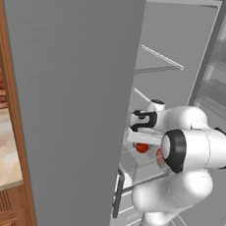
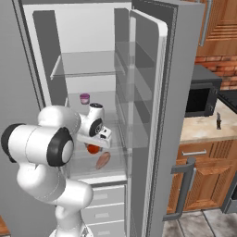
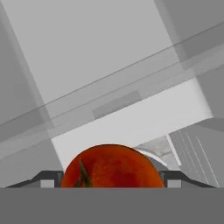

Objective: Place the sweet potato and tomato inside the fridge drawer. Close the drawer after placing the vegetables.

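Note:
The tomato (image 3: 111, 166), a glossy red ball with a dark stem spot, sits between my gripper's (image 3: 111, 183) two dark fingertips (image 3: 49, 179), which are shut on it. Inside the open fridge, the gripper (image 2: 96, 143) holds the tomato (image 2: 93, 149) just above the clear fridge drawer (image 2: 115, 170). The drawer is closed. The orange-brown sweet potato (image 2: 102, 160) lies outside that drawer, right of and below the tomato. In the left base view the tomato (image 1: 141, 148) hangs under the hand (image 1: 141, 137), and my forearm partly hides the sweet potato (image 1: 158, 157).
A small purple cup (image 2: 84, 98) stands on a glass shelf above. The open right fridge door (image 2: 152, 115) with its bins stands close beside the arm, and the grey left door (image 1: 66, 105) blocks the left. Opaque white-grey drawer fronts (image 2: 104, 203) lie below. A microwave (image 2: 201, 97) sits on the counter.

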Controlling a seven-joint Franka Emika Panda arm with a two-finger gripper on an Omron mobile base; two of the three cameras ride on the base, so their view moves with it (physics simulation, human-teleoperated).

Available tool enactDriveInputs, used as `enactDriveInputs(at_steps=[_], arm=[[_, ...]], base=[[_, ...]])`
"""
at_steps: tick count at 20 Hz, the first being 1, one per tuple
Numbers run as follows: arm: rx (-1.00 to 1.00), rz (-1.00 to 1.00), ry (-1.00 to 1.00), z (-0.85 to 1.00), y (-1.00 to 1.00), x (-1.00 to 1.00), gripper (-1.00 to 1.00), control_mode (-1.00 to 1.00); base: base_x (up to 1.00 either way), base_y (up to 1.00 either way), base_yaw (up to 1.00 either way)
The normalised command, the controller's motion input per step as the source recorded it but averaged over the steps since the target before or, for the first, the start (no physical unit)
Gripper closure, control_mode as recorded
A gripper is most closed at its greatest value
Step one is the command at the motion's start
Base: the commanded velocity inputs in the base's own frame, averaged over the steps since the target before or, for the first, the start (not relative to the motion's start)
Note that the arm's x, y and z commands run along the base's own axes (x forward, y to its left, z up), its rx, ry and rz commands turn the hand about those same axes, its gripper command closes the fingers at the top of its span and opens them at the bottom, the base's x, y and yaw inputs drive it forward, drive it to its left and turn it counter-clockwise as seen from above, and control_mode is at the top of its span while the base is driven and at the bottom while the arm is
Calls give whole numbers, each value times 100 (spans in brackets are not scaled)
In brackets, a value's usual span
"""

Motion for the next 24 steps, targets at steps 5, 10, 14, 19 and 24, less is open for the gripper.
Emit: enactDriveInputs(at_steps=[5, 10, 14, 19, 24], arm=[[0, 0, 0, -87, -44, -83, 100, -100], [1, 0, 0, -31, -38, -53, 100, -100], [0, 0, 5, 9, -11, 0, 100, -100], [0, 0, 6, -38, 0, -22, 100, -100], [0, 0, 2, -51, 0, -66, 100, -100]], base=[[0, 0, 0], [0, 0, 0], [0, 0, 0], [0, 0, 0], [0, 0, 0]])
